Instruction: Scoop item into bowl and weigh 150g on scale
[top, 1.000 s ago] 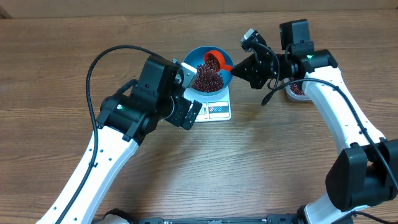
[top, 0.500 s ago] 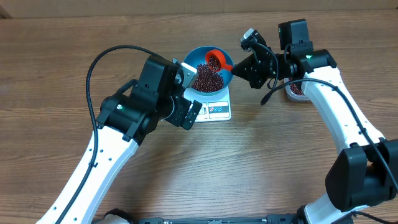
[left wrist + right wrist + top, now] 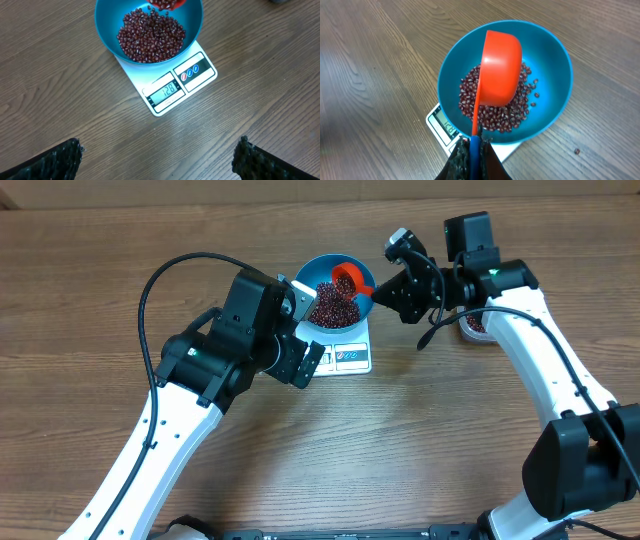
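Observation:
A bright blue bowl stands on the white scale, with a heap of dark red-brown beans in it. From the left wrist view the scale shows 128 on its display. An orange scoop with a blue handle hangs tipped over the bowl, above the beans. My right gripper is shut on the scoop's handle. My left gripper is open and holds nothing, over bare table in front of the scale.
A tub of beans sits at the right, mostly hidden behind my right arm. One stray bean lies on the wooden table beside the bowl. My left arm's black cable loops over the table's left side.
My right gripper and the scoop have shifted very slightly over the bowl. The left arm has not moved.

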{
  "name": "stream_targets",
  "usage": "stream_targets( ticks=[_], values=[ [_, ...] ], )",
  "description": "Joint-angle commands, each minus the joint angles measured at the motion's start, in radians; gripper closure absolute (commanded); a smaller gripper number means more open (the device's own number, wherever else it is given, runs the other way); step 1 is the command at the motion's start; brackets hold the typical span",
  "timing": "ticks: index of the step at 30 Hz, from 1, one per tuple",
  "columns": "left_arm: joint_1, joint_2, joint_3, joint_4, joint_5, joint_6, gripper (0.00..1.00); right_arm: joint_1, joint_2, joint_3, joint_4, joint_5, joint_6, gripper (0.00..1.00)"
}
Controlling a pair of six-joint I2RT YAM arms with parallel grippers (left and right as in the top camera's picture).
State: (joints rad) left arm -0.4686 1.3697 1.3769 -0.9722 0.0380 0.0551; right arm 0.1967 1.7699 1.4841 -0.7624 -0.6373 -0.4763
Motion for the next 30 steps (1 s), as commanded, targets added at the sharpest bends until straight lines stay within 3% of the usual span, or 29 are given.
stream_targets(
  ticks=[1, 5, 8, 13, 18, 23, 30],
  values=[
    [0.004, -0.01, -0.007, 0.002, 0.003, -0.01, 0.0, 0.014, -0.036, 0.03, 0.037, 0.054, 0.04, 0.96],
    [0.004, -0.01, -0.007, 0.002, 0.003, -0.01, 0.0, 0.02, -0.036, 0.03, 0.047, 0.052, 0.066, 0.96],
    [0.004, -0.01, -0.007, 0.002, 0.003, -0.01, 0.0, 0.046, -0.036, 0.03, 0.023, 0.063, -0.003, 0.96],
    [0.004, -0.01, -0.007, 0.002, 0.003, -0.01, 0.0, 0.051, -0.036, 0.03, 0.086, 0.173, 0.137, 0.96],
    [0.004, -0.01, -0.007, 0.002, 0.003, -0.01, 0.0, 0.072, -0.036, 0.03, 0.043, 0.133, 0.016, 0.96],
    [0.004, -0.01, -0.007, 0.002, 0.003, -0.01, 0.0, 0.078, -0.036, 0.03, 0.076, 0.238, 0.111, 0.96],
    [0.004, -0.01, -0.007, 0.002, 0.003, -0.01, 0.0, 0.099, -0.036, 0.03, 0.059, 0.206, 0.053, 0.96]
  ],
)
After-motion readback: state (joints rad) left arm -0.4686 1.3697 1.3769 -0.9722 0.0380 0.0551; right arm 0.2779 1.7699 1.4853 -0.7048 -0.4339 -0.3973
